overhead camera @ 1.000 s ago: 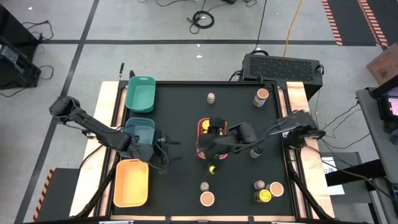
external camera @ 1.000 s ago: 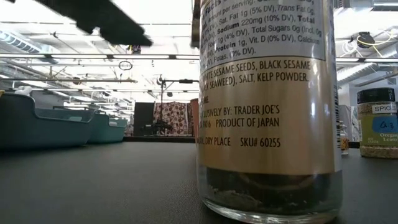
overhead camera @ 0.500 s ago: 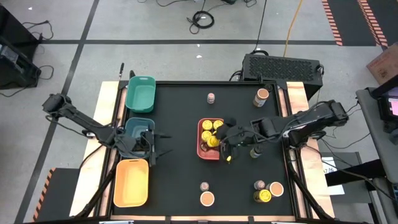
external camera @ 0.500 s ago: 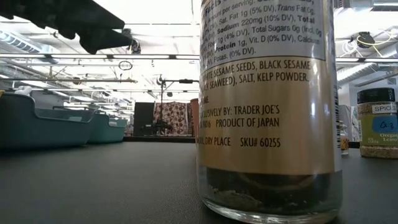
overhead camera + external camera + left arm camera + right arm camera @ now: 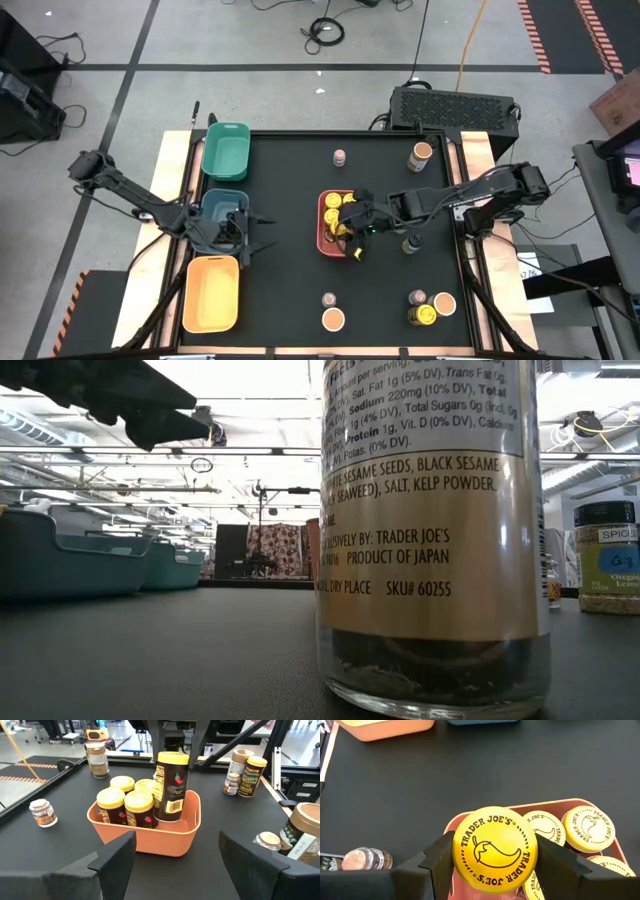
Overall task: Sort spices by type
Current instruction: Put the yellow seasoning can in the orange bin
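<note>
The coral tray (image 5: 325,240) sits mid-table and holds several yellow-lidded spice jars (image 5: 125,802). My right gripper (image 5: 356,243) is over the tray's near right corner, shut on one more yellow-lidded jar (image 5: 171,787). That jar rides higher than the jars in the tray. Other spice jars stand loose on the black table: a small one (image 5: 340,157) and a tan-lidded one (image 5: 421,153) at the far side, and a cluster (image 5: 428,307) at the near right. My left gripper (image 5: 252,236) is open and holds nothing, left of the tray and pointing at it. My right gripper pinches the jar at its yellow lid (image 5: 495,849), one finger (image 5: 437,865) on each side of the rim. The fingers come from above, slanting down. The jar hangs upright with its lower part inside the tray's rim (image 5: 172,827). The rim hides whether its base rests on the tray floor.
Green (image 5: 226,150), teal (image 5: 225,205) and yellow-orange (image 5: 211,292) trays line the table's left edge. A dark-lidded jar (image 5: 409,245) stands right of the coral tray. Several jars (image 5: 331,312) stand near the front edge; one fills the low view (image 5: 430,530).
My right gripper has carried the yellow-lidded jar from just past the tray's near end toward the far edge and down, so it now hangs in the tray's near right corner. The right arm has drawn back toward the table's right. My left gripper has backed slightly toward the left edge.
</note>
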Controlling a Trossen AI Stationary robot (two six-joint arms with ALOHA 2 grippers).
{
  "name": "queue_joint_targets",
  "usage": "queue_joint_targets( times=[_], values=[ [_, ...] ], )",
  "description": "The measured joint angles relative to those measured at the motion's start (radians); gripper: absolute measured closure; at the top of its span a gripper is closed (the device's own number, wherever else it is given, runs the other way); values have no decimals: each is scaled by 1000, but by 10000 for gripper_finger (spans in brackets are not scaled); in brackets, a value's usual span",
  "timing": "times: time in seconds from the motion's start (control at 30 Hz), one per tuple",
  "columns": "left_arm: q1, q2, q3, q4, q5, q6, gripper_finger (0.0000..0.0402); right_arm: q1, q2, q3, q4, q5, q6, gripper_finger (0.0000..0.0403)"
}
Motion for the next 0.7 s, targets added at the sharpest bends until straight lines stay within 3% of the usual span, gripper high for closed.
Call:
queue_joint_targets(
  times=[0.7],
  values=[
    [0,1,0,-18,3,-7,116,-33,147,1,12,-74,7,186]
  ],
)
